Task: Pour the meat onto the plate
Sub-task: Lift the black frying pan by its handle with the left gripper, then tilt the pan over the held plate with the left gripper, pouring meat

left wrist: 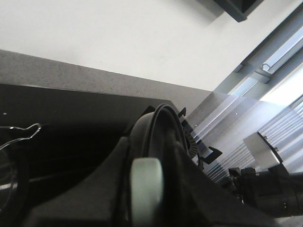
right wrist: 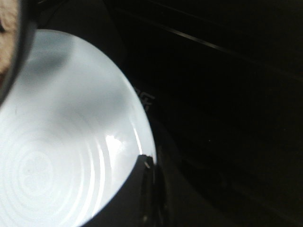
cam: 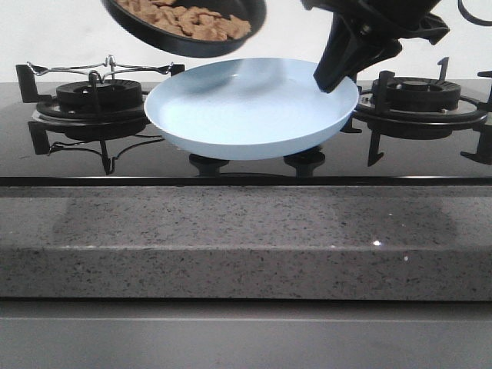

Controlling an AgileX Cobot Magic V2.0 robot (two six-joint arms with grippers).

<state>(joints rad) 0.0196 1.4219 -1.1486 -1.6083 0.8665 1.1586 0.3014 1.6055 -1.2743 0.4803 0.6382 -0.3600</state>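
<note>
On the far left of the dark glass hob sits a black gas burner with a wire pot stand (cam: 96, 96), idle and clear of the action. Above it and a little to the right, a round black frying pan (cam: 192, 34) hangs in the air, tilted with its lower lip toward the right, and the meat (cam: 192, 21), a loose heap of small orange-brown strips, lies inside it, none yet on the dish below. The left gripper is out of the front view; in the left wrist view its dark fingers (left wrist: 142, 161) appear clenched around the pan's pale rounded handle (left wrist: 147, 189).

In the middle, a round shallow pale blue glossy plate (cam: 231, 131) is lifted off the hob, and its bare inside shows in the right wrist view (right wrist: 57, 156). The right gripper (cam: 334, 77) grasps the plate at its far right rim, jaws closed on the edge.

At the right stands a second black burner (cam: 419, 96).

The step in hand looks like the start of the pour: pan over plate, nothing tipped out. Next, I judge, the pan needs steeper tilting with its lip over the plate's middle, while the plate is held level
</note>
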